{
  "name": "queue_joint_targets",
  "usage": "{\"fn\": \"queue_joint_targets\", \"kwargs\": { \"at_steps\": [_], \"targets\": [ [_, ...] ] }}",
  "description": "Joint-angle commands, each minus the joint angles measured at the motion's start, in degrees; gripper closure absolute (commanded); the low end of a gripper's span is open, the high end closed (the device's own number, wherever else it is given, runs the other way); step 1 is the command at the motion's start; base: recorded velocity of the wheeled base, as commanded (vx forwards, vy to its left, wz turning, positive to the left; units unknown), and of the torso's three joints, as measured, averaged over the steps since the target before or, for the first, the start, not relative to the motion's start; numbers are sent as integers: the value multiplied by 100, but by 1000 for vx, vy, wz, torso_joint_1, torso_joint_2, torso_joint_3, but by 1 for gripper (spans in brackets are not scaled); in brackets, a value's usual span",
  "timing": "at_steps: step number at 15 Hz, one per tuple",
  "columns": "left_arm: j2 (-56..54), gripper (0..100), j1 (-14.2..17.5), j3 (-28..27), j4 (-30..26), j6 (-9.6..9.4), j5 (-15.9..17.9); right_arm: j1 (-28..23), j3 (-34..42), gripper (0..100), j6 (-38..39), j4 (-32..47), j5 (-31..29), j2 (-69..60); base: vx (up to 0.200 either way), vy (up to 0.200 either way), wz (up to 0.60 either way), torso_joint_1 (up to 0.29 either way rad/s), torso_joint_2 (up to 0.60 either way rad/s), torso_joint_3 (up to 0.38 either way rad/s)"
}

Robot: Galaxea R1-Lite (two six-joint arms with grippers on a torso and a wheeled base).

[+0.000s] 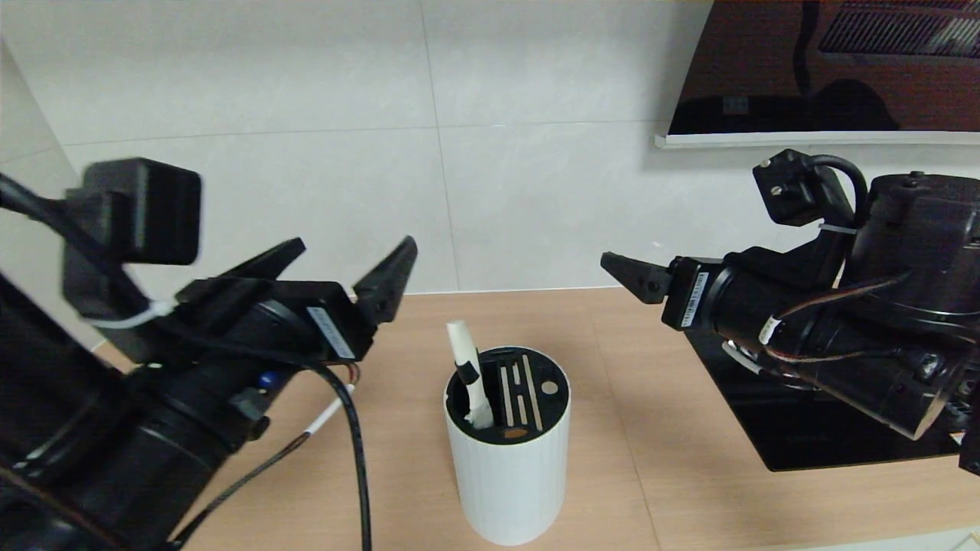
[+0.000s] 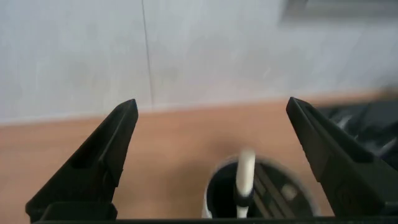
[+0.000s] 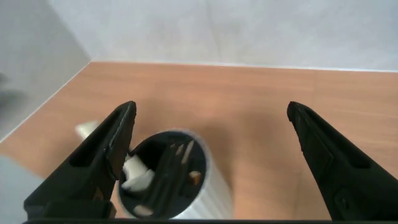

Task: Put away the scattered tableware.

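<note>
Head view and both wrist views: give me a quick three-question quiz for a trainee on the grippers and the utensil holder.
1. True or false: the left gripper is shut on the white-handled utensil.
2. Where is that utensil? A: lying on a plate. B: standing in the white holder. C: across the holder's rim.
3. Fill in: the right gripper is ____ (open or shut).
Key: 1 false, it is open and holds nothing; 2 B; 3 open.
</note>
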State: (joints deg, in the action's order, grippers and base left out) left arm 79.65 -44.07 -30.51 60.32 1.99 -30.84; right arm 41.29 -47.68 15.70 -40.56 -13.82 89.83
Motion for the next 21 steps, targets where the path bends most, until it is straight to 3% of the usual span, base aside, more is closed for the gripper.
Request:
{"fn": "queue_joint_targets", "kwargs": {
  "at_steps": [1,3,6,7,8,9,10,11,13,15,16,18,21],
  "targets": [
    [-1347,0,522,-201,-354,12,368,-200,189,0,-50,-5,-41,-431,0,0,0,0,0,0],
    [-1936,0,874,-280,-978,47,404,-438,549,0,-269,-5,-85,-906,0,0,0,0,0,0],
    [-3026,0,1507,-192,-2727,47,843,-517,1155,0,-428,4,-164,-1917,0,0,0,0,0,0],
    [-3852,0,1920,-165,-3826,39,1256,-675,1586,0,-577,13,-164,-2523,0,0,0,0,0,0],
    [-4520,0,2148,-209,-4670,39,1397,-877,2026,0,-700,4,-164,-3042,0,0,0,0,0,0],
    [-4722,0,2210,-218,-4951,30,1414,-947,2175,0,-744,13,-156,-3235,0,0,0,0,0,0],
    [-5452,0,2561,-218,-5944,-14,1423,-1325,2711,0,-893,13,-156,-3982,0,0,0,0,0,0],
    [-5882,0,2834,-218,-6507,-67,1423,-1765,2957,0,-1034,48,-156,-4483,0,0,0,0,0,0],
    [-6436,0,3150,-218,-6770,-84,1423,-2705,3054,0,-1306,496,-85,-5556,0,0,0,0,0,0],
    [-6735,0,3414,-218,-6770,-102,1423,-3074,2904,0,-1658,1402,73,-6637,0,0,0,0,0,0],
    [-6990,0,3581,-174,-6770,-243,1423,-3276,2790,0,-2036,2210,152,-7401,0,0,0,0,0,0],
    [-7359,0,3888,-78,-6770,-550,1441,-3417,2623,0,-2221,3063,266,-8166,0,0,0,0,0,0],
    [-7921,0,4345,265,-6770,-884,1573,-3953,2702,0,-2168,3291,301,-8623,0,0,0,0,0,0]
  ]
}}
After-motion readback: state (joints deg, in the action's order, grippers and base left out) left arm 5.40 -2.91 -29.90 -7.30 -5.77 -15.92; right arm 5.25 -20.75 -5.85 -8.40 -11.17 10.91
